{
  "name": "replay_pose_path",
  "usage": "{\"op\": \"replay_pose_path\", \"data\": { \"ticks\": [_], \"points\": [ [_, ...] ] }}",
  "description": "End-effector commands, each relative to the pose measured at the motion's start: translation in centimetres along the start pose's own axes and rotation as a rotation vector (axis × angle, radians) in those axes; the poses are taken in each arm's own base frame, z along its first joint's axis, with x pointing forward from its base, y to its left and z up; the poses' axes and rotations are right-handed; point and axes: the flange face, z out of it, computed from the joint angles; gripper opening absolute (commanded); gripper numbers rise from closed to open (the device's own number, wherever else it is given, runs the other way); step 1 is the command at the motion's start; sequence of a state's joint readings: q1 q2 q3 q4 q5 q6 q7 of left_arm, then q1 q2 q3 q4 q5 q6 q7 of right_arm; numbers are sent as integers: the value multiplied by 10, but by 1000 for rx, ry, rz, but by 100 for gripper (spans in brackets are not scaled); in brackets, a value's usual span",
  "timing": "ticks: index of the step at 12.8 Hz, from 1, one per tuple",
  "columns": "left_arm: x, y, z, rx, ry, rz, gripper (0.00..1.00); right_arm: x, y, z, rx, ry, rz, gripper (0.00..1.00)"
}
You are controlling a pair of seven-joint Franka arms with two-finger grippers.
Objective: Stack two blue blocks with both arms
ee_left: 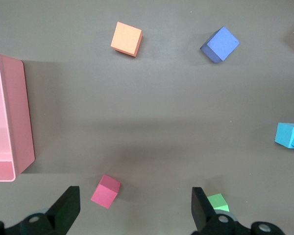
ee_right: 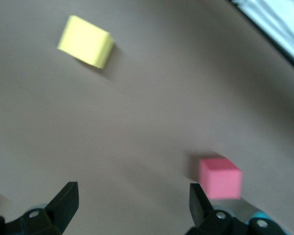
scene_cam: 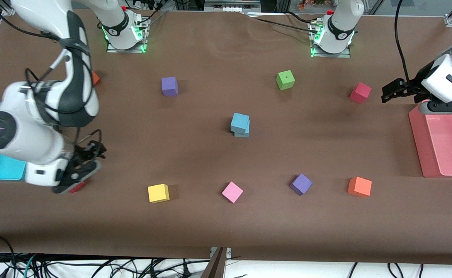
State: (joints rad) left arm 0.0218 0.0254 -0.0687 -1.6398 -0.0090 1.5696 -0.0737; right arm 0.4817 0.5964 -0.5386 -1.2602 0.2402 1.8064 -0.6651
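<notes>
Stacked blue blocks (scene_cam: 240, 124) lie mid-table, well apart from both pincers.

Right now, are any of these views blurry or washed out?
Right wrist view: soft, smeared, yellow cube and red cube fuzzy-edged. Left wrist view: sharp, even light. Front view: sharp, green glow at arm bases, glare on the pink bin.

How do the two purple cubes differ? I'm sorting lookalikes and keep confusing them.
The purple cube by the right arm's base sits nearly square to the table edges; the purple cube beside the orange cube is turned like a diamond. The first lies farther from the front camera, the second nearer. Both look alike in size and colour.
</notes>
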Motion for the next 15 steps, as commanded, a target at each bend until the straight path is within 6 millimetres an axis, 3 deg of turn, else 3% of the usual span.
{"op": "replay_pose_path", "data": {
  "ticks": [1, 4, 6, 8, 11, 13, 15],
  "points": [
    [2, 4, -9, 22, 23, 27, 100, -63, 54, -65, -12, 64, 104, 100],
    [-11, -9, -20, 13, 33, 45, 100, -123, 70, -115, 12, 85, 139, 100],
    [-10, -7, -23, 12, 40, 33, 100, -148, 65, -137, 29, 74, 227, 100],
    [-8, -6, -24, 14, 41, 37, 100, -173, 54, -144, 89, 38, 425, 100],
    [-6, -12, -20, 10, 24, 27, 100, -200, 47, -124, 127, -26, 470, 100],
    [-6, -12, -20, 10, 26, 27, 100, -201, 34, -113, 125, -61, 449, 100],
    [-5, -5, -20, 13, 30, 37, 100, -190, 17, -127, 106, -44, 411, 100]
  ]
}}
